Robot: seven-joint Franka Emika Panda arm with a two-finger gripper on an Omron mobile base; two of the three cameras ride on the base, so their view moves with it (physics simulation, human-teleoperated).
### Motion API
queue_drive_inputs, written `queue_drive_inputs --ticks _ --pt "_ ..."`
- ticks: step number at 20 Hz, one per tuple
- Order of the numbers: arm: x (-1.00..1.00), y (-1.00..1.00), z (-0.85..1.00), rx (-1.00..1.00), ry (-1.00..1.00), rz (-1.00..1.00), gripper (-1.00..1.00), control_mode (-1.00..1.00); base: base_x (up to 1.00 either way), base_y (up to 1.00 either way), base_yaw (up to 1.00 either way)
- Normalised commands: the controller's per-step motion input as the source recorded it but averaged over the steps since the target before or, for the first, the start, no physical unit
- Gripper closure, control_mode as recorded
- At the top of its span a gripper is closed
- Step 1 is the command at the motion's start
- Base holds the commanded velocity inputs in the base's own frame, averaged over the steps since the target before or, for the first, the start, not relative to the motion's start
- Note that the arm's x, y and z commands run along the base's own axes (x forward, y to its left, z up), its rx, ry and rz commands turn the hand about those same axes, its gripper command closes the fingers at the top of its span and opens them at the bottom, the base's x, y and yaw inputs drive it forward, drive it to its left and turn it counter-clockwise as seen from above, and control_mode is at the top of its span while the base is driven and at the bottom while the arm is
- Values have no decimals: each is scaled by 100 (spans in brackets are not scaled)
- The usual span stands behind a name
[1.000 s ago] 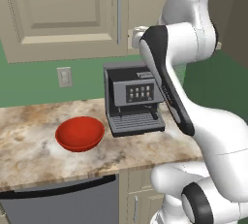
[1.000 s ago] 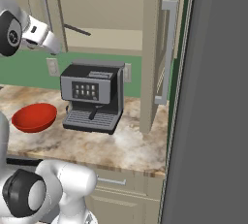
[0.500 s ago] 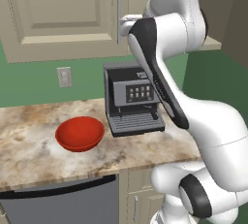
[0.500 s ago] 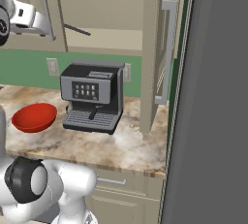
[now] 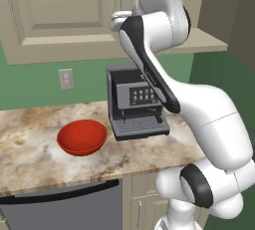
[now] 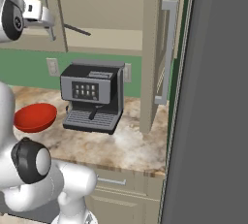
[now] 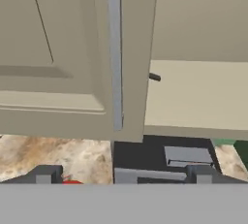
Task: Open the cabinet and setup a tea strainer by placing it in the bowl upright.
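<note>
The cabinet's left door [image 5: 60, 10] is shut, and its right door [image 6: 151, 48] stands wide open, edge-on. My gripper [image 7: 122, 174] is open, raised toward the left door's silver bar handle [image 7: 114, 48], which ends above the fingertips [image 7: 46, 174] in the hand view. In the base views the gripper [image 5: 115, 21] [image 6: 49, 22] is still short of that handle [image 6: 47, 5]. A thin dark rod [image 6: 77, 29] [image 7: 154, 77] pokes out along the shelf from behind the left door; the tea strainer's mesh basket is hidden. The red bowl [image 5: 82, 137] [image 6: 35, 116] rests on the counter, left of the coffee machine.
A black coffee machine [image 5: 135, 102] [image 6: 92, 97] stands on the marble counter [image 5: 30, 149] under the cabinet. The open door's handle [image 6: 167, 53] juts out to the right. A tall dark panel [image 6: 213, 97] bounds the right side. A wall socket [image 5: 65, 78] is on the green wall.
The arm has swung left, carrying the hand from the open right half of the cabinet toward the left door's handle. The bowl and coffee machine have not moved.
</note>
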Motion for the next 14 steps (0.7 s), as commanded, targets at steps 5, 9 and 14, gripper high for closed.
queue_drive_inputs --ticks 5,9,14 --pt "60 0 0 3 0 11 -100 -100 0 0 0" --pt "47 0 0 0 1 1 -100 -100 0 0 0" --pt "35 13 0 -1 3 0 -100 -100 0 0 0"
